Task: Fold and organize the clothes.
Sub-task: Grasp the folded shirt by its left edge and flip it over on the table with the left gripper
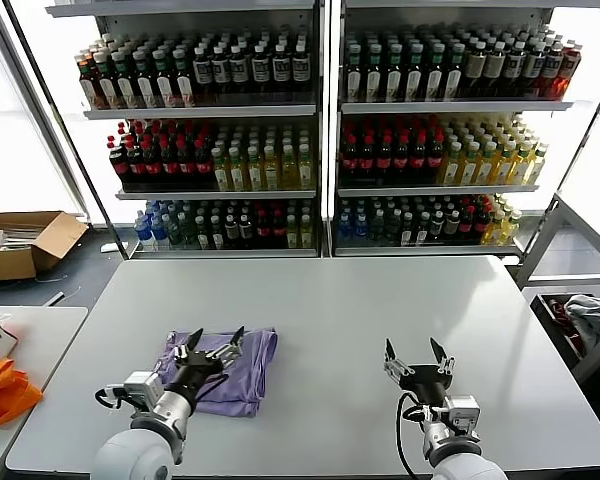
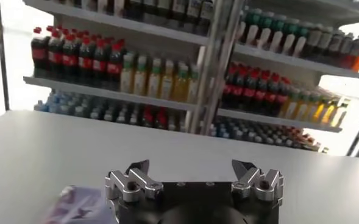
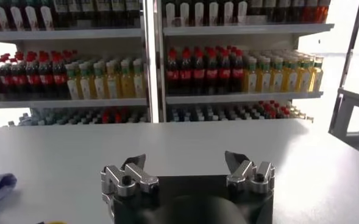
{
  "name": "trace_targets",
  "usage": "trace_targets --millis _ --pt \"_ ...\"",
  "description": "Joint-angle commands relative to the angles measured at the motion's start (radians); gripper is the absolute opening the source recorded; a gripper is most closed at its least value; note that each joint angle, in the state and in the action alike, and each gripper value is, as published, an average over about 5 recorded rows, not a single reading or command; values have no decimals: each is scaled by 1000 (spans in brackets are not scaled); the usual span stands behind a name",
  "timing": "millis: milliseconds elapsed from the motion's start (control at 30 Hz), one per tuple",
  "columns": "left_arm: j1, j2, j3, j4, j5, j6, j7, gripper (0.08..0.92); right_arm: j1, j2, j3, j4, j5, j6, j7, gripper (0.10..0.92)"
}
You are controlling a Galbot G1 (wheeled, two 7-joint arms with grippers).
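Judging progress: we take the T-shirt as folded into a compact rectangle; it lies on the table at the robot's near left; what is left, we judge, is tidying or placing it
Left gripper: well above the shirt; fingers spread wide, grasping nothing
Right gripper: over bare table, well apart from the shirt; fingers released, nothing held
Cardboard box: on the floor at far left; flat pale items inside, we cannot tell what
Shelves: rows of bottles behind the table
Orange bag: on the side table; contents hidden
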Motion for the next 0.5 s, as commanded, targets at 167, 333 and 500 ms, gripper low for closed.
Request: trace_targets --millis 167,333,500 --pt "38 68 -186 147 148 -39 35 823 29 -1 -26 -13 0 -5 1 823" --pt "30 65 -150 158 153 -34 52 823 25 -3 -23 -14 -1 -6 2 823" --pt "25 63 -130 175 145 -27 70 823 17 -3 -18 -13 -1 -5 2 823"
